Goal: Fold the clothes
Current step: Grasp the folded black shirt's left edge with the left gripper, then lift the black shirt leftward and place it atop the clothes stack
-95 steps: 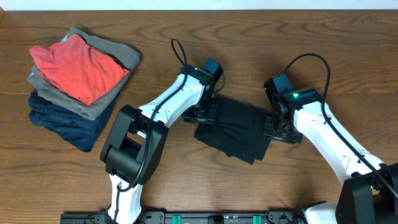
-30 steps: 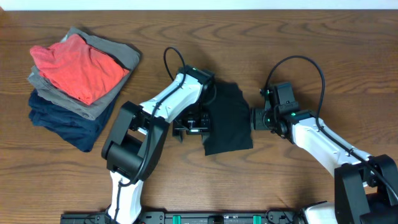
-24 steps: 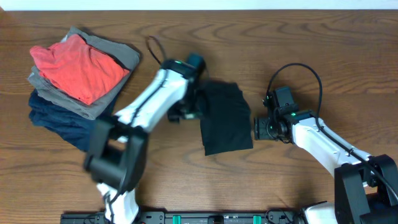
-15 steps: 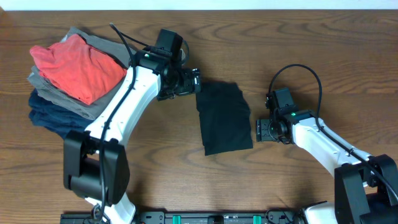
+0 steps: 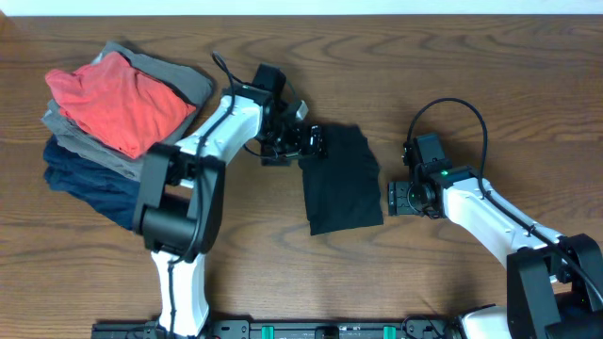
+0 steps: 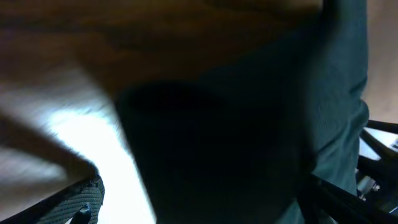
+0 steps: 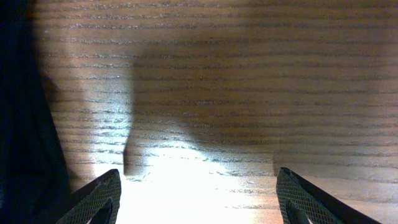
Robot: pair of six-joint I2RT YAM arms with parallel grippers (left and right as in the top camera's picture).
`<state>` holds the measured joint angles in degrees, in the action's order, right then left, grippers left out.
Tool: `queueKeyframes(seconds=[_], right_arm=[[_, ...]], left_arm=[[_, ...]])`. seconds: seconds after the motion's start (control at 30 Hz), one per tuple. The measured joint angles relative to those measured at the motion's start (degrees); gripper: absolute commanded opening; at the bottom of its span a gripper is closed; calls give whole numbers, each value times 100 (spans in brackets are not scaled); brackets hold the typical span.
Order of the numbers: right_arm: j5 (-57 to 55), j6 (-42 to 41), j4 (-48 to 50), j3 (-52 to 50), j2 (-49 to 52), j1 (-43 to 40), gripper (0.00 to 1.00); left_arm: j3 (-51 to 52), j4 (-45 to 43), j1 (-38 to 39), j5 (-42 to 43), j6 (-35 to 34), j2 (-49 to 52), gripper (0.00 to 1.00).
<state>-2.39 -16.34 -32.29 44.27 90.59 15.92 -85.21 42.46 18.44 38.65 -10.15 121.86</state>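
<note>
Black T-shirt [image 5: 344, 184] lies folded on the tabletop [image 5: 452, 85]. Left fingers [image 6: 84, 200] wide, empty, at its far-left corner. Right fingers [image 7: 102, 196] wide, empty, just beside its right edge. Risk: a low pass snags cloth and undoes the fold.

Folded T-shirt [image 5: 341, 181] lies flat near the centre of the table [image 5: 471, 75]. Stack of folded garments [image 5: 113, 122] sits well apart at its 10 o'clock. Left gripper [image 5: 309, 143] stands at the T-shirt's 11 o'clock corner; right gripper [image 5: 394, 198] just beside its 3 o'clock edge
</note>
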Motion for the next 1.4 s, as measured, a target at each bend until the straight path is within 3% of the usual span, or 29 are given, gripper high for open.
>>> queueKeyframes(seconds=[0.13,0.2,0.3,0.33,0.37,0.4,0.7,1.13,1.4], right_arm=[[0,0,-9,0,0,0,78],[0,0,-20,0,0,0,78],[0,0,-59,0,0,0,78],[0,0,-76,0,0,0,78],[0,0,-85,0,0,0,78],[0,0,-92,0,0,0,78],[-2,0,-195,0,0,0,78],[-116,0,-205,0,2,0,78],[-129,0,-205,0,2,0,78]], left_arm=[[-9,-295,57,588,17,153,96],[-11,-382,155,750,24,201,86],[-11,-470,361,826,90,297,51],[-11,-520,424,831,120,332,36],[-11,-566,485,846,149,369,13],[-11,-588,522,861,155,396,6],[-11,-407,289,354,192,201,6],[7,-376,-1495,-1714,249,-2673,5],[7,-638,-2522,-2430,249,-3261,6]])
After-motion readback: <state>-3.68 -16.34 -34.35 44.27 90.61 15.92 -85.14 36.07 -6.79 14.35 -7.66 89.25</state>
